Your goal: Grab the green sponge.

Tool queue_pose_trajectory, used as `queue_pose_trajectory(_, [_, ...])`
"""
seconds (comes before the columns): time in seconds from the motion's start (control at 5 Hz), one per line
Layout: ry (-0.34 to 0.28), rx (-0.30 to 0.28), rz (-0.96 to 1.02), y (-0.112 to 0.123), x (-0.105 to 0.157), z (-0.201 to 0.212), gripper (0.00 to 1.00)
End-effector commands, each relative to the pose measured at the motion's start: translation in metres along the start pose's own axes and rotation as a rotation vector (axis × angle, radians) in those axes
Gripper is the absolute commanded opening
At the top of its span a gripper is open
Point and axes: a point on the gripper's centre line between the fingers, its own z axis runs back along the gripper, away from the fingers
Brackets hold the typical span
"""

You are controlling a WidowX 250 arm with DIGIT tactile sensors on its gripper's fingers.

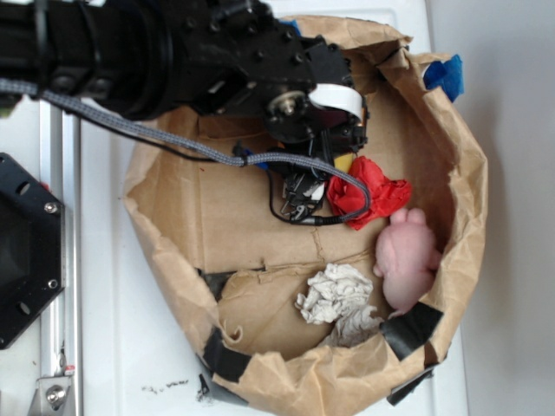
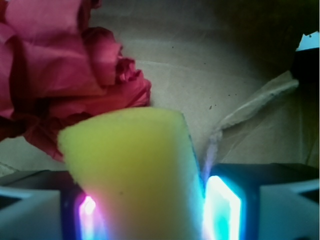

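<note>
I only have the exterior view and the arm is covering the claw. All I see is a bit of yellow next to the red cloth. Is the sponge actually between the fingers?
Observer: Yes. In the wrist view the sponge fills the gap between the claw's pads.
Operator: Which way is the green side facing?
Observer: The dark green layer runs down the sponge's edge on the right of the wrist image, next to that pad.
Operator: Is the red cloth caught in there too?
Observer: No. The red cloth lies beyond the sponge's top edge, outside the pads.
</note>
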Motion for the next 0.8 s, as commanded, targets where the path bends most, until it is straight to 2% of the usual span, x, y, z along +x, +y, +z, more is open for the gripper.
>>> queue_pose_trajectory(0.0, [-0.040, 0.021, -0.001, -0.005, 0.013, 0.014, 0.00])
queue_pose_trajectory(0.2, [-0.028, 0.006, 0.073, -0.014, 0.014, 0.056, 0.00])
queue_pose_trajectory(0.4, [0.019, -0.109, 0.098, -0.018, 0.012, 0.107, 0.00])
queue_pose_trajectory(0.6, [0.110, -0.086, 0.220, -0.017, 0.013, 0.133, 0.00])
